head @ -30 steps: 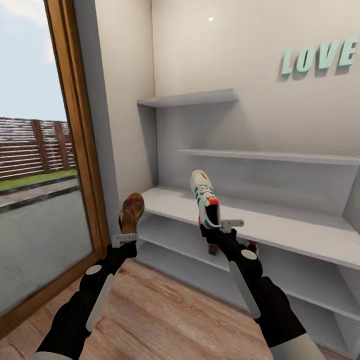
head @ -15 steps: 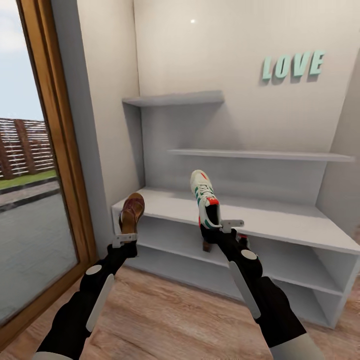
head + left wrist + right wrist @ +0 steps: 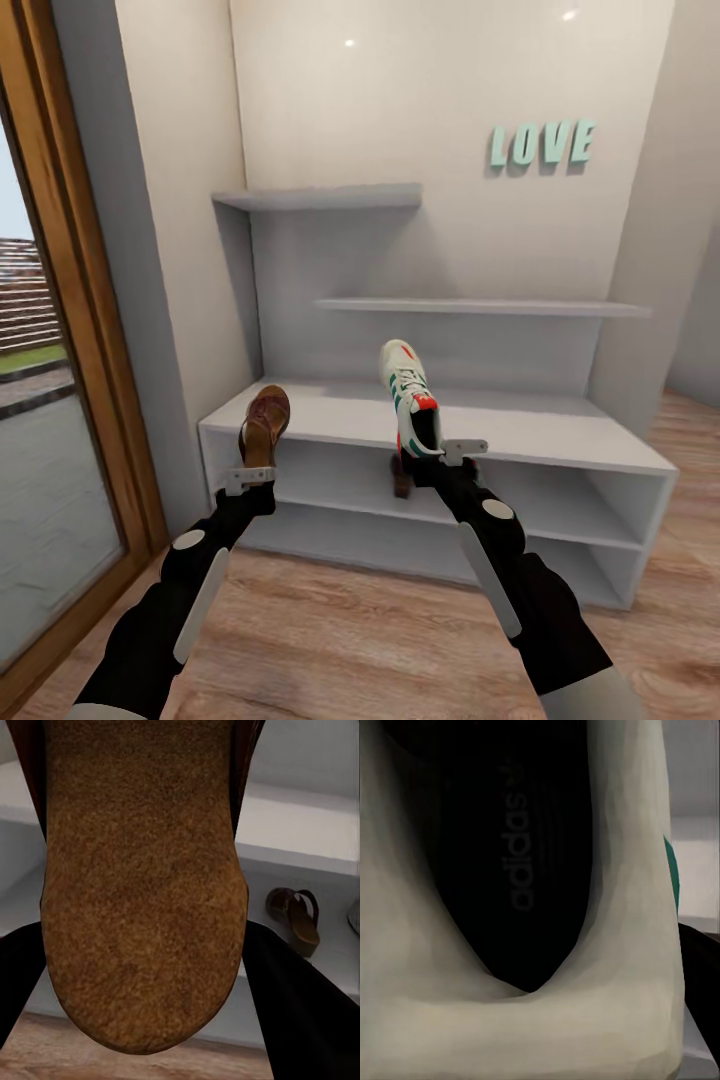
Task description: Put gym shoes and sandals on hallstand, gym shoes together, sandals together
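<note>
Head view has swung vs. the pics 1.0 s and 0.5 s ago: window frame (image 3: pixel 60 300) slid off toward the left edge, LOVE letters (image 3: pixel 542 144) drifted left, and the hallstand (image 3: pixel 560 440) now shows whole incl. its right end, centre of frame. That's camera/base turning, not the things moving; both arms sit at the same spots in frame. Meaning: robot is squaring up to the rack w/ a shoe in each hand, so placing looks like the next step, not more fetching. Left gripper (image 3: pixel 250 478), lower left of centre, pinches the heel end of a sandal (image 3: pixel 264 424) held upright, toe up, in front of the bench top's left end; left wrist view shows its tan sole (image 3: pixel 142 885) close up. Right gripper (image 3: pixel 442 458), just right of centre, is clamped on the heel of a gym shoe (image 3: pixel 408 396), also toe up, over the bench top. Fingers themselves mostly hidden by the shoes, but each pair is pinching its shoe. Right wrist view looks into the shoe's dark insole (image 3: pixel 510 862). Second sandal (image 3: pixel 295 916) already lies on the upper low shelf, seen in left wrist view; in head view it peeks out beside the right wrist. Other gym shoe: can't tell where. Corridor floor (image 3: pixel 340 640) in front of the rack shows no shoes.
</note>
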Tool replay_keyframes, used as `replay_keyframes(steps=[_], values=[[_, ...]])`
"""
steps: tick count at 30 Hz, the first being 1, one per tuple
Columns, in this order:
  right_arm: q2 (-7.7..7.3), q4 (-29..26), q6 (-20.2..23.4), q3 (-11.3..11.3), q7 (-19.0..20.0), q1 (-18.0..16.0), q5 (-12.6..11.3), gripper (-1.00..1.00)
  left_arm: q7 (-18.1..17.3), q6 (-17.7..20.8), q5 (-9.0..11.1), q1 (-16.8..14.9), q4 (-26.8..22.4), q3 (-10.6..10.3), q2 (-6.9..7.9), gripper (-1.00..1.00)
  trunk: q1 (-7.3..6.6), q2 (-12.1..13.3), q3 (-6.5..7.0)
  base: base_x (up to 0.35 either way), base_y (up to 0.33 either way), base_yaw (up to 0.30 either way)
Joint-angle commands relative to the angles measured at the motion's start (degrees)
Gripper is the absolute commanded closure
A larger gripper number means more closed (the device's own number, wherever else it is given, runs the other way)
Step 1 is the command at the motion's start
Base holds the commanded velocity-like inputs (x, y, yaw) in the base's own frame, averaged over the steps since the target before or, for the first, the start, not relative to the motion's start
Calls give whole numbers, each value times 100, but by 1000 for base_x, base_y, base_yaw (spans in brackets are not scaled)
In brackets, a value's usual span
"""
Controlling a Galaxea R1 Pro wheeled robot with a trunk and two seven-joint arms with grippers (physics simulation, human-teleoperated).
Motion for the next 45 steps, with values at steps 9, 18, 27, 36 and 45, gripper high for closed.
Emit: replay_keyframes(steps=[9, 18, 27, 36, 45], values=[[0, -4, 21, 12, -55, -6, -61, 100, 18, 29, 49, -2, -8, 1, 1, 100, -1, -3, -7, -63, 315, -296], [0, -4, 21, 12, -55, -6, -61, 100, 18, 30, 44, -1, -8, 1, 1, 100, -1, -3, -7, -133, 305, -296], [0, -5, 21, 12, -55, -6, -59, 100, 18, 26, 46, -2, -8, 1, 1, 100, -1, -3, -7, -234, 216, -211], [0, -6, 21, 12, -55, -6, -59, 100, 18, 26, 50, -3, -8, 1, 1, 100, -1, -3, -24, -279, 13, 32], [0, 1, 21, 10, -55, -6, -61, 100, 17, 26, 52, -2, -8, 4, 1, 100, -1, -3, -26, -39, 0, 6]])
